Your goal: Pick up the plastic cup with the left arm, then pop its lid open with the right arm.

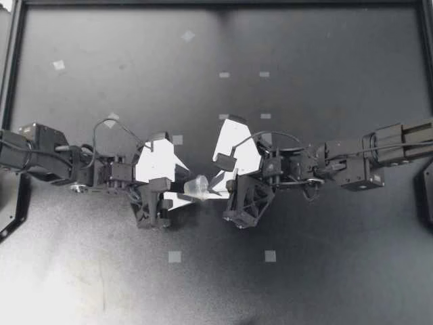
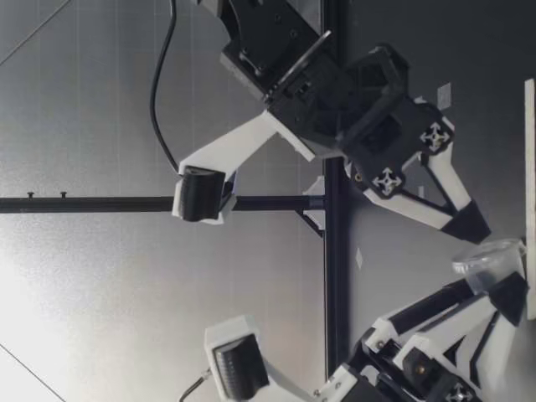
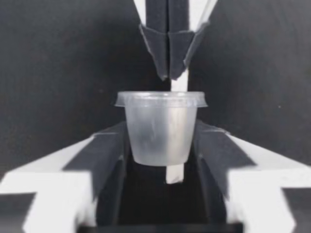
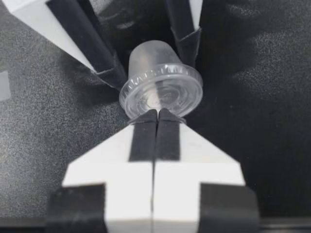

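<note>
We are gripping with our left gripper (image 1: 187, 189), jaws clamped on the tapered sides of a small clear plastic cup (image 1: 197, 184) near the middle of the counter (image 1: 311, 284); cup is looking empty, translucent, with a ribbed lid (image 4: 160, 94) on. Our right gripper (image 1: 212, 191) is sitting jaws together, tips touching the lid's rim
</note>
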`<action>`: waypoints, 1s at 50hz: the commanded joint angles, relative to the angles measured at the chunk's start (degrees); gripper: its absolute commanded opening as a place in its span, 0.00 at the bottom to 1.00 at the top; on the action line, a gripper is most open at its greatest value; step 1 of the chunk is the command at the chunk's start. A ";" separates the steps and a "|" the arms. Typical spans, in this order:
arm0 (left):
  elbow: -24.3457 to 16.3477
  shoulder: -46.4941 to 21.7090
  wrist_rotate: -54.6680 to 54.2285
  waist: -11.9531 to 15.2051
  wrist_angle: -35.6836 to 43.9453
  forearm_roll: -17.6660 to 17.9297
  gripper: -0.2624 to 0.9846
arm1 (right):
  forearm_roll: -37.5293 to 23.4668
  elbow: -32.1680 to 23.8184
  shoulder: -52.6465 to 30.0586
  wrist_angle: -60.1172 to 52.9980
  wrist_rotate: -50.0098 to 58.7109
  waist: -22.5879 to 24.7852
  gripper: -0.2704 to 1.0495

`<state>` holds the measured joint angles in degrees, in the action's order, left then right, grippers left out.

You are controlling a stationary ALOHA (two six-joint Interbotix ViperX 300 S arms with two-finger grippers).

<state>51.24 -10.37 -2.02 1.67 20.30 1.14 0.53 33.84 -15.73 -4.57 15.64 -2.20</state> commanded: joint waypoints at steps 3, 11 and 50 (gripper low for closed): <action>-0.97 0.62 0.18 0.00 0.00 0.00 0.45 | 0.00 -0.53 2.72 -0.53 0.09 0.18 0.12; -0.79 0.70 0.18 -0.09 -0.44 0.00 0.42 | 0.09 0.26 4.92 0.00 1.14 -0.44 0.13; 9.67 17.23 6.68 1.49 39.81 3.52 0.42 | -3.60 21.18 10.90 -68.29 57.04 -1.85 0.73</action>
<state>62.23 6.77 4.75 3.08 59.50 4.57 -1.85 57.92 0.09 -65.74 69.96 -3.96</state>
